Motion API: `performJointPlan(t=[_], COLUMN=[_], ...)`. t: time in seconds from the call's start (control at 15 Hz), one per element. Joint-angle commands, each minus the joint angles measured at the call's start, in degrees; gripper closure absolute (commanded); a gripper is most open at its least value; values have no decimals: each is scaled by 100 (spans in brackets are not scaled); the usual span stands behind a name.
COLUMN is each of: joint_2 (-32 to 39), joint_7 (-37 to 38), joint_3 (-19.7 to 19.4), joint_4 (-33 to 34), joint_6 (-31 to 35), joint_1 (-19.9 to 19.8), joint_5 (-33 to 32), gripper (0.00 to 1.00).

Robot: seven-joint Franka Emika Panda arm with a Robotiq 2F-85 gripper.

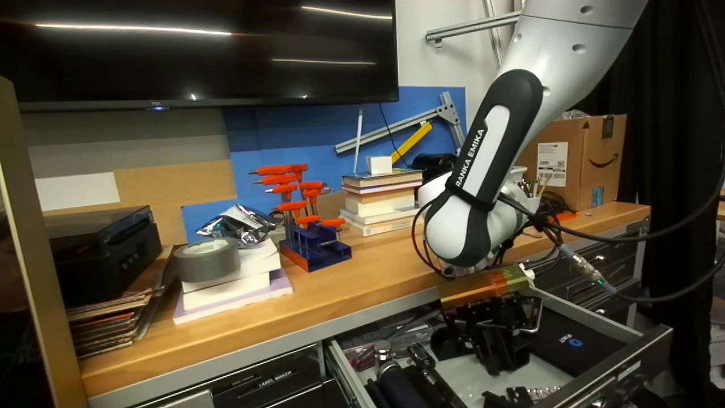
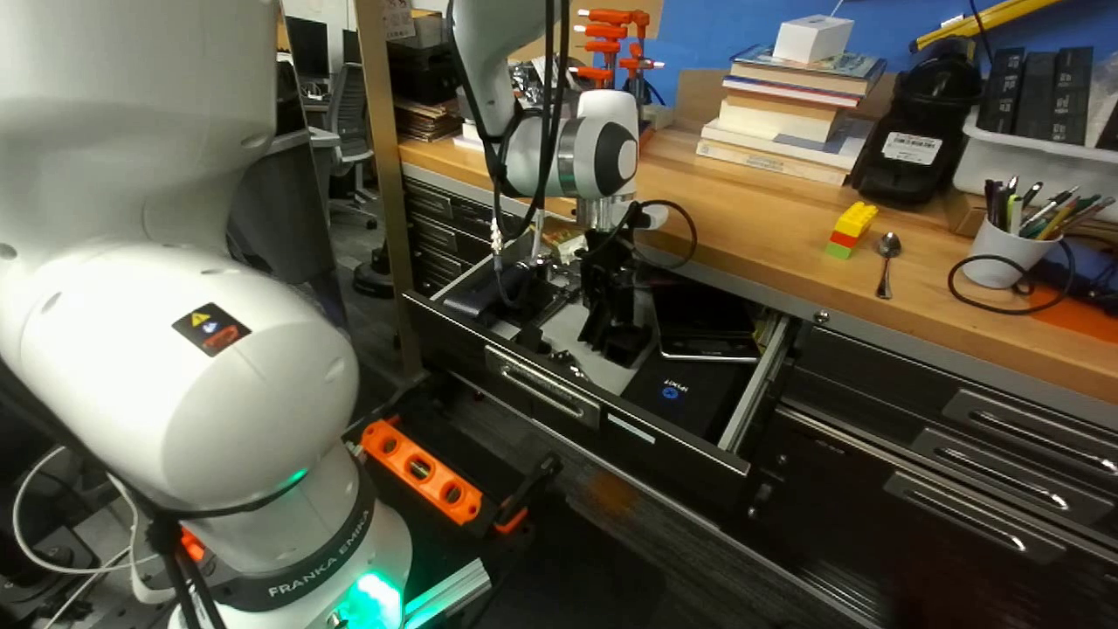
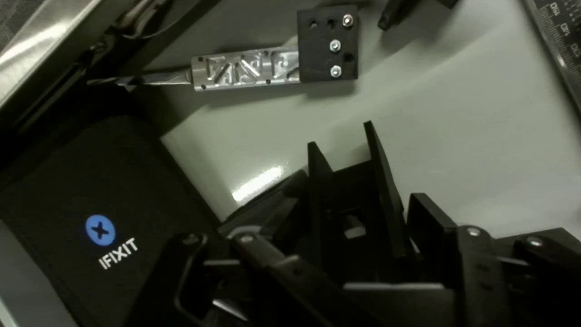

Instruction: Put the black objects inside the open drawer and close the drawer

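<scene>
The drawer (image 2: 681, 452) stands pulled out in both exterior views. My gripper (image 3: 358, 190) is down inside it, pointing at the pale drawer floor. Between its fingers is a black object (image 3: 349, 181) with two upright walls and a square hole, one of the black objects. A thin gap shows between the right finger (image 3: 431, 222) and this piece; the left finger (image 3: 281, 204) lies close against its other side, contact unclear. The jaws are apart. A black block with screws (image 3: 327, 45), on a silver metal piece, lies farther along the floor, with a small black item (image 3: 399, 11) near it.
A black IFIXIT case (image 2: 672, 402) and a flat black device (image 2: 707, 323) lie at one side of the drawer. A dark roll (image 1: 396, 385) lies at its other side. The wooden worktop (image 2: 742, 218) overhangs behind, bearing toy bricks (image 2: 852, 229), a spoon (image 2: 887, 253) and stacked books (image 2: 786, 122).
</scene>
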Motion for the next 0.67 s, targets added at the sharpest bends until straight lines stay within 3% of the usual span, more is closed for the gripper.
performJointPlan(t=[0.0,0.13,0.2,0.6], joint_2=[12,-36,-76,-268], joint_7=[-188,-516,-861,-2868], joint_3=[-23,112,236,705], joint_4=[-6,-59,-83,-215], joint_6=[95,-24,-145,-1183], joint_1=[-5,-103,-190,-494], joint_5=[226,486,729,2168], gripper=[65,79,75,75])
